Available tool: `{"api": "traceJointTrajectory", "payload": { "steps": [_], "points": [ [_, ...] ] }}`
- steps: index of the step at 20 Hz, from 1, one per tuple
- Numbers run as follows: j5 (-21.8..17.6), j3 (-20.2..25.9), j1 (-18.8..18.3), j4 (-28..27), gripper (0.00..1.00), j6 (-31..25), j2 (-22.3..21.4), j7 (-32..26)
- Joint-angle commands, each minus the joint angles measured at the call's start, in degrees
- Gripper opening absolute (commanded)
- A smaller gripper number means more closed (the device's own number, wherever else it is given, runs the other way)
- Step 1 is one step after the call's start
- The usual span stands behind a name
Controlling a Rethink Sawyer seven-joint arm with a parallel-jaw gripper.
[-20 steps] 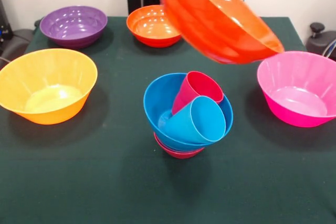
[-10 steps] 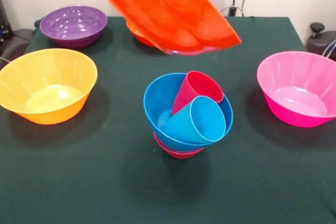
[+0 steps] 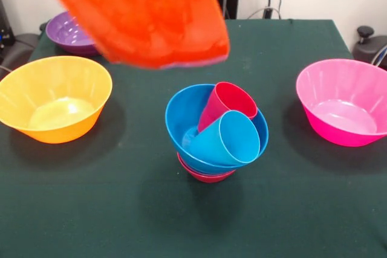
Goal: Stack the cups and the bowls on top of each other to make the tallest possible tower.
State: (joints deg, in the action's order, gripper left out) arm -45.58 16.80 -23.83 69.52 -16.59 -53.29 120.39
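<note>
- Gripper state cannot be told: no part of it shows, because the glossy orange plastic bowl [image 3: 136,13] fills the upper left of the front view and hides whatever carries it.
- Change over the last second: the orange bowl was at the upper right, then above the middle of the table, and is now at the upper left. It hangs in the air, tilted, well above the table, and blurred.
- The second orange bowl, visible a second ago at the far side of the table, is now hidden behind the airborne one.
- The glossy purple plastic bowl [image 3: 68,33] shows only partly at the far left, behind the airborne bowl.
- The tower [image 3: 214,131] stands unchanged at the centre of the dark green table [image 3: 91,209]. A small red plastic bowl [image 3: 205,176] shows at its bottom, and a mid-sized blue plastic bowl [image 3: 181,119] sits above it.
- Two tumblers lie tilted inside the blue bowl: the crimson red plastic cup [image 3: 227,104] behind, the light blue plastic cup [image 3: 227,140] in front, touching each other, mouths toward the camera.
- The large yellow-orange plastic bowl [image 3: 54,98] at the left and the large pink plastic bowl [image 3: 344,101] at the right rest on the table, well apart from the tower and unmoved.
- Judgement: the airborne bowl has passed the tower rather than settling on it, so it adds no height yet.
- Judgement: the leaning cups offer no level seat; a bowl set on them could tip or slide off.
</note>
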Motion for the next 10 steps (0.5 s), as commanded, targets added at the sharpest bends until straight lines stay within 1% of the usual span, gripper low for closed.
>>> {"api": "traceJointTrajectory", "payload": {
  "steps": [1, 2, 5, 7, 10],
  "points": [
    [-13.1, -5.5, 5.6, -10.4, 0.00, 5.4, 10.5, -1.7],
    [-14.1, -6.9, 6.5, -11.4, 0.00, 6.3, 11.4, 0.0],
    [-16.9, -13.8, 10.5, -16.5, 0.00, 9.6, 15.7, 6.8],
    [-17.1, -17.5, 12.2, -19.7, 0.00, 11.4, 18.7, 10.0],
    [-15.5, -23.5, 14.7, -23.4, 0.00, 14.1, 23.2, 13.4]
  ]
}}
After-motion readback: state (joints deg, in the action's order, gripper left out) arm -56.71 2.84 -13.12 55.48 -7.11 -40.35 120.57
